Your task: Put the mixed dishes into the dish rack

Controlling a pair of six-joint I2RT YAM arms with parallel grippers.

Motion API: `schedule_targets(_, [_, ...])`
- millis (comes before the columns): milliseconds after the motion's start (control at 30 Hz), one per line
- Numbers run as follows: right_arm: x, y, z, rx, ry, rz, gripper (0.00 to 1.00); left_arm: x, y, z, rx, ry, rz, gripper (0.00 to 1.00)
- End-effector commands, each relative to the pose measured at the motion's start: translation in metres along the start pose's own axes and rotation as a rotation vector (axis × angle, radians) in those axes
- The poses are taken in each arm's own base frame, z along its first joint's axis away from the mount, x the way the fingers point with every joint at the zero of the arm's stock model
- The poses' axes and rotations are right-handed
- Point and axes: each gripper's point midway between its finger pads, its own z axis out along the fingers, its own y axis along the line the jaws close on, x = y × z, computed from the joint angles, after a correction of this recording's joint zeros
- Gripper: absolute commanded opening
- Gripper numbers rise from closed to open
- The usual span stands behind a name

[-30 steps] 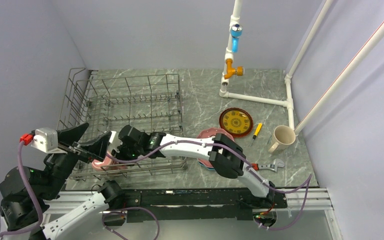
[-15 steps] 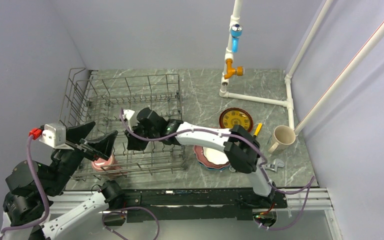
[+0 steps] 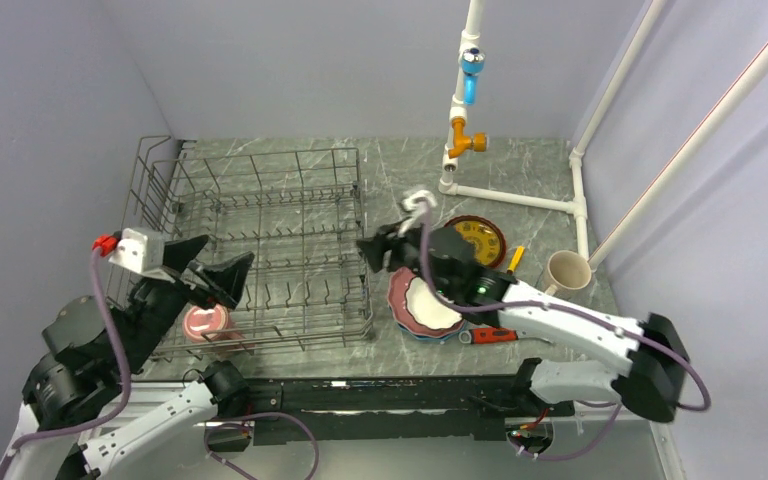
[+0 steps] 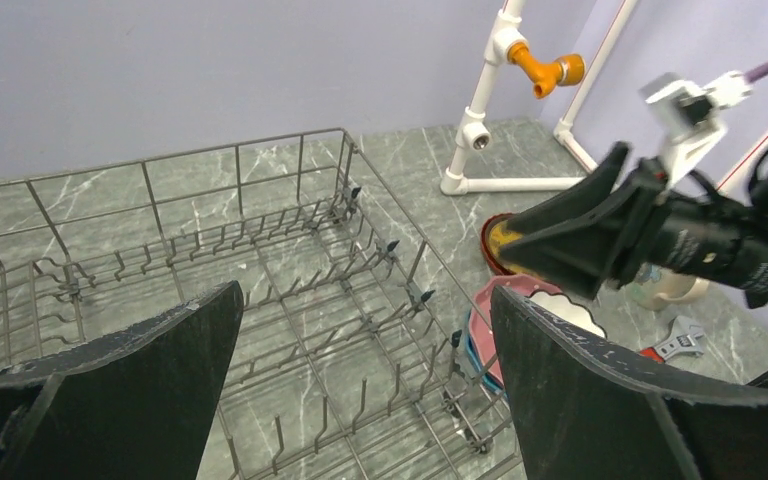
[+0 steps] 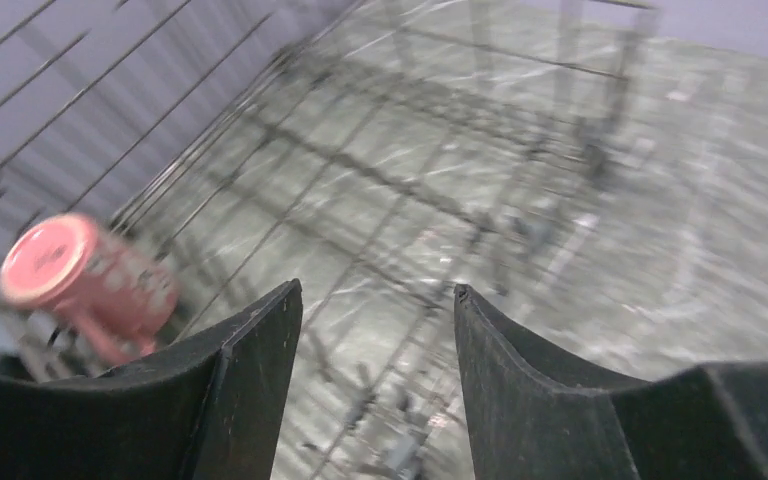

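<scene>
- Left gripper (image 3: 222,258): jaws spread wide with nothing between them. It hangs over the near-left part of the dish rack (image 3: 290,215). In the left wrist view only rack wire shows between its fingers (image 4: 150,385).
- Right gripper (image 3: 377,250): jaws parted with a narrower gap than the left, and empty. It sits just off the rack's right wall with the tips pointing left at the rack. The right wrist view is motion-blurred, with rack tines showing between the fingers (image 5: 250,400).
- The dish rack fills the left half of the bench (image 3: 400,170), running from near the far edge to near the near edge.
- Pink mug (image 3: 205,323): the only dish inside the rack, at its near-left corner. I can't tell whether the mouth faces up or down.
- Stack by the near edge, mid-bench, just right of the rack: white scalloped bowl (image 3: 430,306) on pink scalloped plate (image 3: 397,293) on blue plate (image 3: 415,334). The right arm crosses above it.
- Red-brown plate (image 3: 486,240): flat on the bench behind the stack, its left part hidden by the right arm.
- Cream cup (image 3: 565,272): near the right edge, well away from the rack.
- Yellow screwdriver (image 3: 513,262): between the red-brown plate and the cup.
- Red-handled wrench (image 3: 490,335): just beside the stack on its right, near the near edge.
- White pipe frame (image 3: 510,196): at the far-right corner.
</scene>
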Motion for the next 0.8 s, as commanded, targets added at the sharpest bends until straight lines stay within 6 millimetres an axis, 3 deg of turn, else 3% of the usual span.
schedule_targets(0, [-0.036, -0.074, -0.05, 0.274, -0.272, 0.216, 0.6, 0.011, -0.014, 0.03, 0.003, 0.056, 0.012, 0.99])
schedule_targets(33, [-0.024, -0.096, -0.06, 0.347, -0.274, 0.248, 0.61, 0.016, -0.018, 0.037, 0.008, 0.078, 0.023, 0.99])
schedule_targets(133, [-0.013, -0.134, -0.09, 0.489, -0.303, 0.288, 0.62, 0.032, -0.035, 0.063, 0.035, 0.159, 0.049, 0.99])
schedule_targets(267, [-0.007, -0.168, -0.127, 0.646, -0.345, 0.274, 0.62, 0.062, -0.07, 0.101, 0.134, 0.325, 0.097, 0.99])
schedule_targets(467, [-0.018, -0.187, -0.182, 0.76, -0.48, 0.256, 0.62, 0.138, -0.135, 0.153, 0.274, 0.655, 0.113, 0.99])
schedule_targets(667, [-0.016, -0.196, -0.223, 0.812, -0.61, 0.313, 0.62, 0.203, -0.208, 0.168, 0.365, 0.81, 0.221, 0.99])
schedule_targets(767, [-0.02, -0.197, -0.239, 0.826, -0.661, 0.362, 0.62, 0.235, -0.228, 0.171, 0.345, 0.859, 0.33, 0.97])
